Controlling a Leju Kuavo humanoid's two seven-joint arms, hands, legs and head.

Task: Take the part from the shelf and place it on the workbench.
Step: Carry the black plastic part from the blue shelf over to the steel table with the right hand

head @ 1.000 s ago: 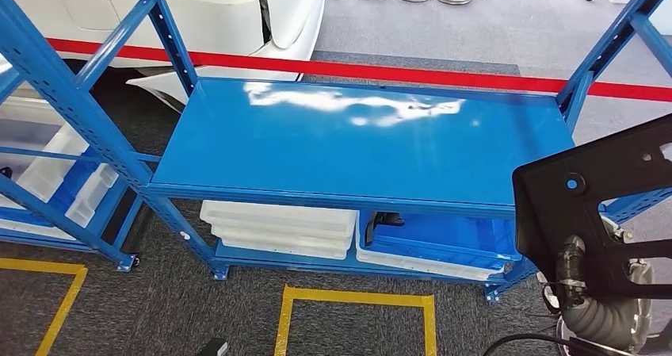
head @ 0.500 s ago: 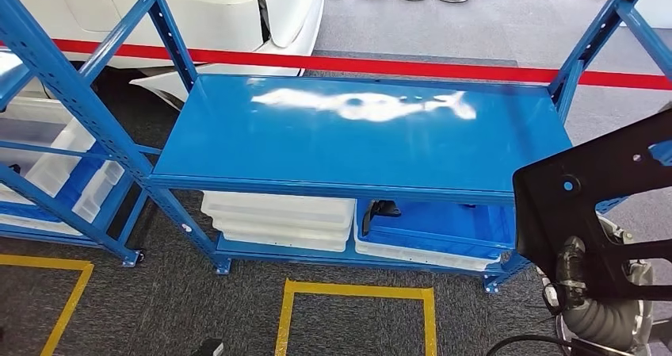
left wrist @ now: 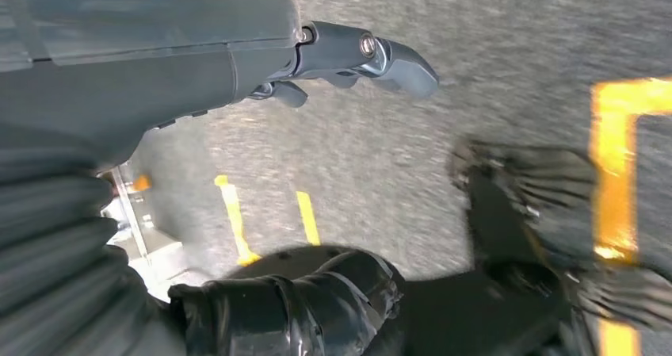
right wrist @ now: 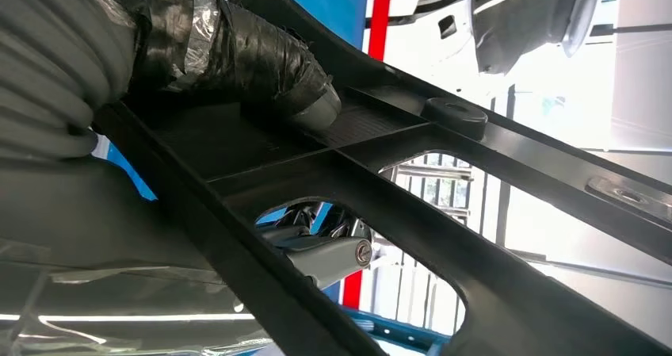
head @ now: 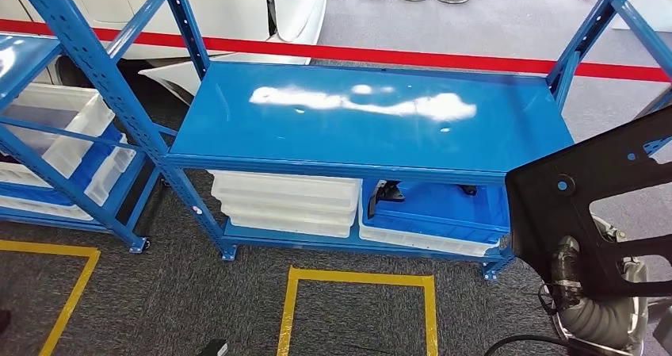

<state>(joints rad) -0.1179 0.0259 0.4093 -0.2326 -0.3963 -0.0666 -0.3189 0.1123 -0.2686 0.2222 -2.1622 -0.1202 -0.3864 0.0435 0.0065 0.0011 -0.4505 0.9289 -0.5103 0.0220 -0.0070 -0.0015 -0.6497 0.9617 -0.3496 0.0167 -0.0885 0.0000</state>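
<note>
The black part (head: 590, 205) is held by the right robot hand (head: 572, 270) at the lower right of the head view, lifted off the blue shelf (head: 364, 126), whose upper deck lies bare in front. In the right wrist view a taped finger (right wrist: 261, 63) is pressed onto a ribbed face of the part, with the thumb (right wrist: 329, 257) seen through a cutout on the other side, so the part is pinched across one of its struts. The left robot hand (left wrist: 349, 55) hangs over grey carpet with fingers apart and nothing held. Pickup is judged done; the carry is the step in hand. No table is in view, so a turn away from the shelf is probably needed. The part is wide and flat and is held near one edge, so it is likely to swing: the turn is best kept slow, with the far end kept clear of the blue uprights (head: 590, 31). White bins (head: 289, 201) sit on the shelf's lower level, beside the turning path. The pinch should not be loosened before the part is laid flat.
</note>
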